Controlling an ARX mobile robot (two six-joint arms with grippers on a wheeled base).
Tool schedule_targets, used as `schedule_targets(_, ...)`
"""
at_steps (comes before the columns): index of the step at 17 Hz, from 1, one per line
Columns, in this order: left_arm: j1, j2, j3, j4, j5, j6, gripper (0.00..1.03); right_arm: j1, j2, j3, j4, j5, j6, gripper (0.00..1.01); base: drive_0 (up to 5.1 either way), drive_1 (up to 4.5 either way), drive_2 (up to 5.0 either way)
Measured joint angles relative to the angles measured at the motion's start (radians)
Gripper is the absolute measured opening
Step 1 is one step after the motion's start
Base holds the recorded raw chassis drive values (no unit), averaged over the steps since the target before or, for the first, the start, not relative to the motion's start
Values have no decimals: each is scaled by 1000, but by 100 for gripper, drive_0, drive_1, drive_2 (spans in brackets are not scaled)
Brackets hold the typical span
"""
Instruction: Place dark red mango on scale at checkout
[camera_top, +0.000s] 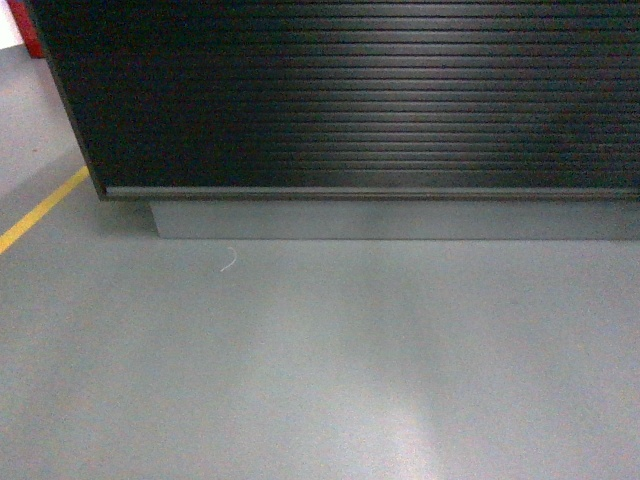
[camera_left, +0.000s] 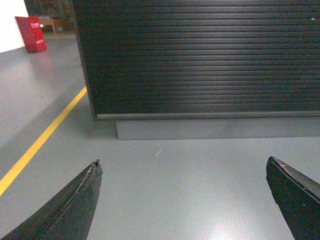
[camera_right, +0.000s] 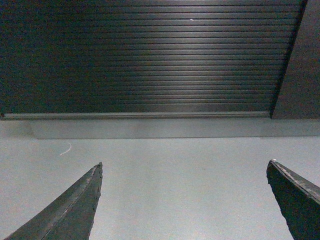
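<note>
One counter (camera_top: 350, 90) in view — black, ribbed front of horizontal slats, standing on a grey plinth (camera_top: 390, 220) set back under its lower edge; only the front shows, the top is out of frame in all three views. Mango and scale: neither visible in any view, so their position cannot be told. Two grippers, one per wrist view. Left gripper (camera_left: 182, 200): two dark fingers (camera_left: 75, 205) at the frame's lower corners, jaws spread wide, nothing between them but floor. Right gripper (camera_right: 182, 200): same — jaws wide apart, nothing held. Neither gripper shows in the head view. Floor (camera_top: 320, 370): smooth grey, with a soft glare patch. One yellow line (camera_top: 40, 212) runs diagonally along the floor left of the counter. One small white scrap (camera_top: 230, 262) lies on the floor near the plinth. One red box-like object (camera_left: 31, 34) stands far off at upper left, too small to identify.
</note>
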Motion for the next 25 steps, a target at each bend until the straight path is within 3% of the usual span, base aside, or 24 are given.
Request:
schedule_targets(12,0,0,0,-2,0,0,98,0,0,0,1,0,0,98,7,412,-399)
schedule_targets(25,0,0,0,-3,0,0,98,0,0,0,0,0,0,98,-2,189,-193)
